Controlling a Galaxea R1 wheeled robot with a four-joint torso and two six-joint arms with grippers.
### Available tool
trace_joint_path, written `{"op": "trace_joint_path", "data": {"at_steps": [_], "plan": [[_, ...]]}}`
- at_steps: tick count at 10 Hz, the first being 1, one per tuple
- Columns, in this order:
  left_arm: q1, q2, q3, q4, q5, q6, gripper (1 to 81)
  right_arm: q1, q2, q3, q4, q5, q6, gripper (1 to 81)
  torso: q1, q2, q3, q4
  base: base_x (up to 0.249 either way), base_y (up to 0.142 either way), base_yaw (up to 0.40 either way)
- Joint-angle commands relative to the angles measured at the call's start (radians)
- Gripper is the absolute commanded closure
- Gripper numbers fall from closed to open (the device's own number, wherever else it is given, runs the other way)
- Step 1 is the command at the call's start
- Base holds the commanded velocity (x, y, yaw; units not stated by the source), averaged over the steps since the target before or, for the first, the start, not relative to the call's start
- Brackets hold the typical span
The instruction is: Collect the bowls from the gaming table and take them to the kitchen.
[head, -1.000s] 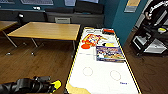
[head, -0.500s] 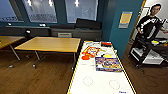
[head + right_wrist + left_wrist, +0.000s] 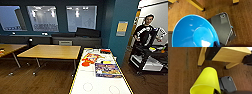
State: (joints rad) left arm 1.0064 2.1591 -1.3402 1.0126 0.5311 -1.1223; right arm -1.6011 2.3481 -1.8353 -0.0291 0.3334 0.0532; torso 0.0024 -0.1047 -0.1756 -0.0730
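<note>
Head view: the gaming table [image 3: 85, 86] runs away from me at 12 o'clock, its glossy white top with faint circles nearest me. Flat game boxes [image 3: 107, 70] lie further along it, with an orange piece [image 3: 85, 63] beside them. A brown wooden table [image 3: 51, 51] stands at 10 o'clock. A person [image 3: 146, 32] stands at 2 o'clock.

Left wrist view: the yellow bowl [image 3: 206, 80] sits tilted at my left gripper [image 3: 216, 91], which is clamped on its rim, above brown floor [image 3: 181, 68] and light wooden legs [image 3: 201, 56].

Right wrist view: the blue bowl [image 3: 194, 32] faces the camera with its hollow, my right gripper [image 3: 216, 44] pinching its rim, over the wooden floor.
</note>
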Motion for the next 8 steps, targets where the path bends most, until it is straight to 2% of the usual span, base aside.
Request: {"op": "trace_joint_path", "data": {"at_steps": [1,3,5,6,8], "plan": [[0.08,0.119,-0.225,0.087,-0.141,0.004,81.1,0.026,-0.024,-0.018,-0.018,-0.036,0.0,81.1,0.0,0.0,0.0,0.0,0.0,0.0,0.0],[0.177,0.217,-0.406,0.098,-0.251,0.004,81.1,0.008,0.018,-0.071,-0.021,-0.036,0.0,81.1,-0.001,0.0,-0.001,0.0,0.0,0.0,0.0],[0.232,0.272,-0.586,0.084,-0.378,-0.002,81.1,-0.001,0.049,-0.116,-0.021,-0.037,0.0,81.1,-0.001,0.0,-0.001,0.0,0.0,0.0,0.0],[0.258,0.303,-0.684,0.06,-0.437,-0.01,81.1,-0.006,0.061,-0.131,-0.021,-0.037,-0.004,81.1,-0.001,0.0,-0.001,0.0,0.0,0.0,0.0],[0.306,0.368,-0.91,-0.023,-0.652,-0.013,81.1,-0.004,0.092,-0.163,-0.021,-0.039,-0.01,81.1,-0.001,-0.001,-0.001,0.0,0.0,0.0,0.0]]}}
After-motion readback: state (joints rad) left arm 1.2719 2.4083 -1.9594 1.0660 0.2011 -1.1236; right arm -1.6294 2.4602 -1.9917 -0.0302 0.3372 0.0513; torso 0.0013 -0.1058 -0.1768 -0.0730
